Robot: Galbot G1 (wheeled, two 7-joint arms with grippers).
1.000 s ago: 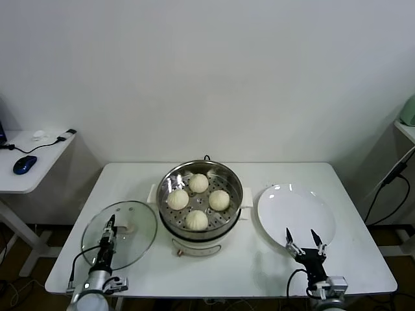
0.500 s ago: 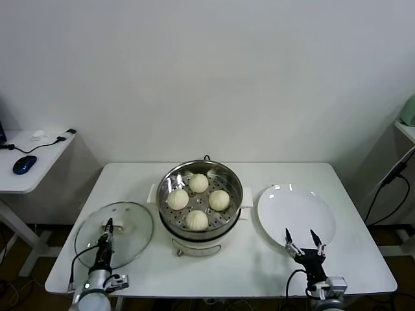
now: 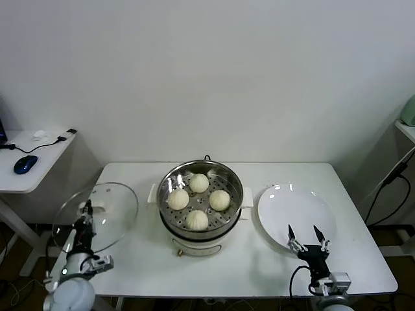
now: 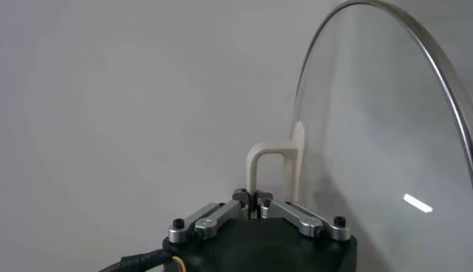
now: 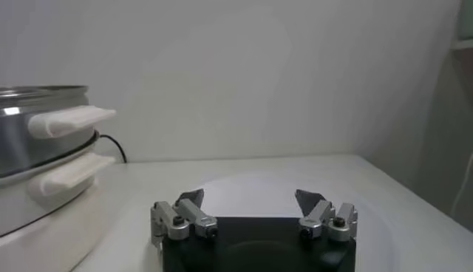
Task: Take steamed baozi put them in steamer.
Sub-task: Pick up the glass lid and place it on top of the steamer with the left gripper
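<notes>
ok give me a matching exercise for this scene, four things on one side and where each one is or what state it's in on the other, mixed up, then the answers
Things:
1. steamed baozi
2. glass lid
3. white plate
4. right gripper

Places or states:
A. held up roughly level by its cream handle in the left gripper
B. open, over the table's near edge by the plate
C. four of them inside the steamer
D. bare, flat on the table right of the steamer

Pairs: 1-C, 2-A, 3-D, 4-B
</notes>
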